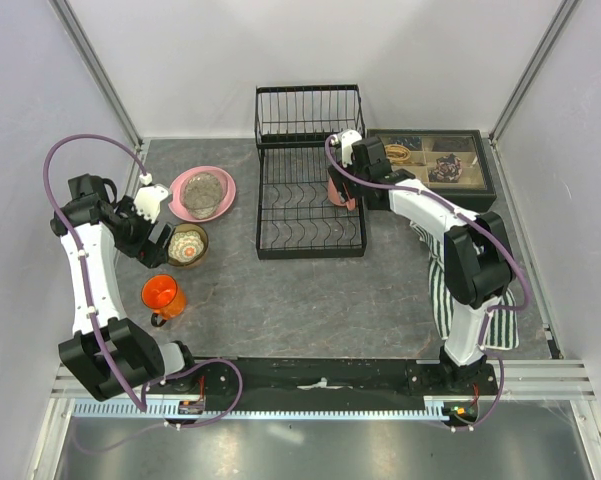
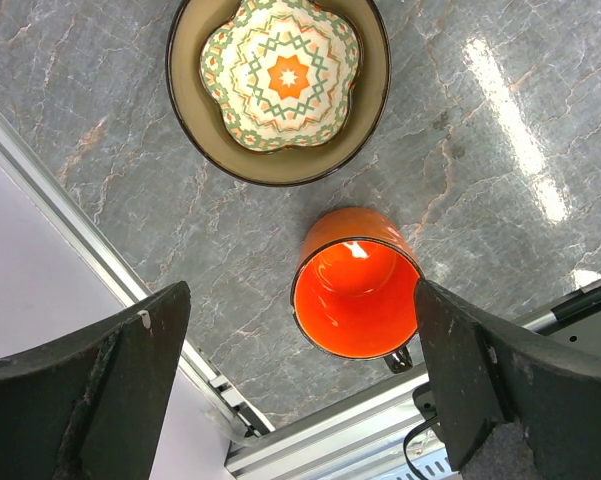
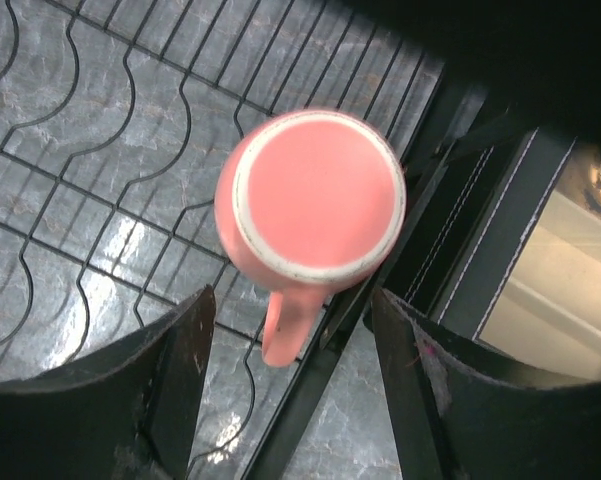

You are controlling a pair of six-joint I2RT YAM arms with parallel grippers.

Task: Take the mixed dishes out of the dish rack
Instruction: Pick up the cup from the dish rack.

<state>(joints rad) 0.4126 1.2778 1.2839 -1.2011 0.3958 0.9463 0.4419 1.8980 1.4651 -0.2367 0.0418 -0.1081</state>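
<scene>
The black wire dish rack stands at the back middle. An upside-down pink mug sits at the right edge of its lower basket. My right gripper hangs open over the mug, its handle between the fingers with gaps on both sides. On the table to the left lie a pink plate with a grey speckled plate on it, a brown bowl holding a small patterned bowl, and an upright orange mug. My left gripper is open near the brown bowl, holding nothing.
A dark compartmented tray of trinkets sits just right of the rack. A striped cloth lies under the right arm. An aluminium rail runs along the table's left edge beside the orange mug. Walls close in the back and sides.
</scene>
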